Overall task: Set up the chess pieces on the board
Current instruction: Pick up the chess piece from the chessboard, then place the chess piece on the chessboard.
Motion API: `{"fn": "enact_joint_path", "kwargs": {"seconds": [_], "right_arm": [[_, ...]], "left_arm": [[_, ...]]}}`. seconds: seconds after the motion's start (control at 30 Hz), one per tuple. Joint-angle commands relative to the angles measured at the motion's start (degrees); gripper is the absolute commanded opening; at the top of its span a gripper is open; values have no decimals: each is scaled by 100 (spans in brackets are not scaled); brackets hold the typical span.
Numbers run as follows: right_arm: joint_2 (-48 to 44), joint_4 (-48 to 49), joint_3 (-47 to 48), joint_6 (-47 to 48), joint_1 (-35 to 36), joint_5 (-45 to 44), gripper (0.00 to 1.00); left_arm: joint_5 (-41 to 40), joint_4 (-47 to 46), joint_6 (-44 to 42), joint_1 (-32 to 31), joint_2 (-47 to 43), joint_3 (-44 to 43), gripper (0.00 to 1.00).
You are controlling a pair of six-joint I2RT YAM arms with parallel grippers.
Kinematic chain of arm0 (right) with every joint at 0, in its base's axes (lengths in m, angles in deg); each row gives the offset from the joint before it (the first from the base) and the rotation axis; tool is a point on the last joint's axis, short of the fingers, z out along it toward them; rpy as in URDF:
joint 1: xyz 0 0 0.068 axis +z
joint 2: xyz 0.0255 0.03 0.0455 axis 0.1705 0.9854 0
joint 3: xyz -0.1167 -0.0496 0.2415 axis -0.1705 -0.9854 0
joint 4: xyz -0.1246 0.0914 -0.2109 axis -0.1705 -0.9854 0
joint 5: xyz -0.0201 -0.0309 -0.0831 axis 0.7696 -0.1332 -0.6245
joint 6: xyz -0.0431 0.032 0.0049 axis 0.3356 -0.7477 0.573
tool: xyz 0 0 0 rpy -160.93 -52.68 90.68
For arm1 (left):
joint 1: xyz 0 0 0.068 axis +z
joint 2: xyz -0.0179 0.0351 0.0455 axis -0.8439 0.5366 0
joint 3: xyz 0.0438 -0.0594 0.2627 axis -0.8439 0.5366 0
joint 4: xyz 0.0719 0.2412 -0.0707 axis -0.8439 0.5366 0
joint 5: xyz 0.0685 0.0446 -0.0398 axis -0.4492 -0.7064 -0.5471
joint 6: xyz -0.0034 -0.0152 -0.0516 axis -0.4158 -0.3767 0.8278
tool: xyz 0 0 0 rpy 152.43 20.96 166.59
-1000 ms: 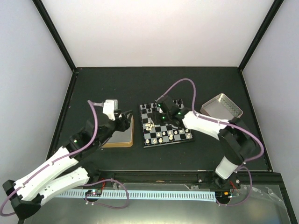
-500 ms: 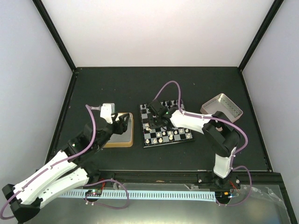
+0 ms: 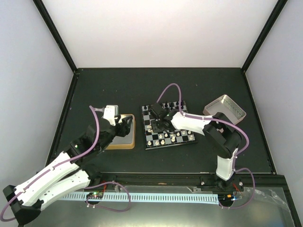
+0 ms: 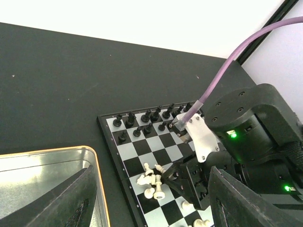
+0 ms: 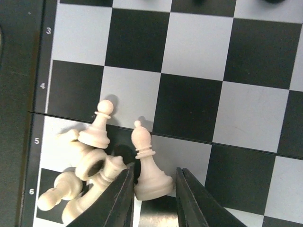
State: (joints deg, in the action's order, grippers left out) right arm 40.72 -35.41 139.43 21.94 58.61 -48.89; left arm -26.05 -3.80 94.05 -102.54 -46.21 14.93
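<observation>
The board [image 3: 170,144] lies mid-table. Black chess pieces [image 4: 142,122] stand along its far rows and cream ones [image 3: 166,137] along its near rows. A loose heap of cream pieces [image 5: 85,163] lies near the board's left edge. My right gripper [image 5: 154,198] is down on the board next to that heap, its fingers closed round the base of a cream bishop [image 5: 149,163]. A cream pawn [image 5: 98,126] leans just left of it. My left gripper [image 4: 156,208] hangs open and holds nothing, over the inner edge of the gold-rimmed tray [image 4: 57,175], left of the board.
The gold-rimmed tray [image 3: 124,141] sits just left of the board [image 4: 105,142]. A silver tin [image 3: 225,109] stands at the right. My right arm [image 3: 199,124] lies across the board's right half. Pale walls bound the table.
My right gripper moved down to the board beside the cream heap and narrowed its fingers round the bishop. The left arm shifted slightly over the tray.
</observation>
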Motion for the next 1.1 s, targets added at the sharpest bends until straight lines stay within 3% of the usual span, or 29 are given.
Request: {"fn": "enact_joint_path", "kwargs": {"seconds": [0.0, 0.13, 0.3, 0.5, 0.83, 1.07], "right_arm": [[220, -70, 140, 96, 34, -116, 27], [320, -109, 192, 137, 39, -169, 26], [114, 40, 57, 177, 40, -327, 16], [-886, 1273, -733, 737, 38, -175, 14], [-2791, 3124, -2069, 1896, 40, 1883, 15], [-3676, 3920, -2624, 1824, 41, 3266, 15]], "left_arm": [[88, -84, -6, 33, 15, -6, 66], [93, -73, 4, 39, 32, 3, 66], [134, -68, 49, 35, 49, 22, 66], [511, -155, 241, 48, 130, 40, 67], [2391, -571, 678, 181, 341, -155, 74], [3247, -1022, 990, 295, 473, -186, 74]]}}
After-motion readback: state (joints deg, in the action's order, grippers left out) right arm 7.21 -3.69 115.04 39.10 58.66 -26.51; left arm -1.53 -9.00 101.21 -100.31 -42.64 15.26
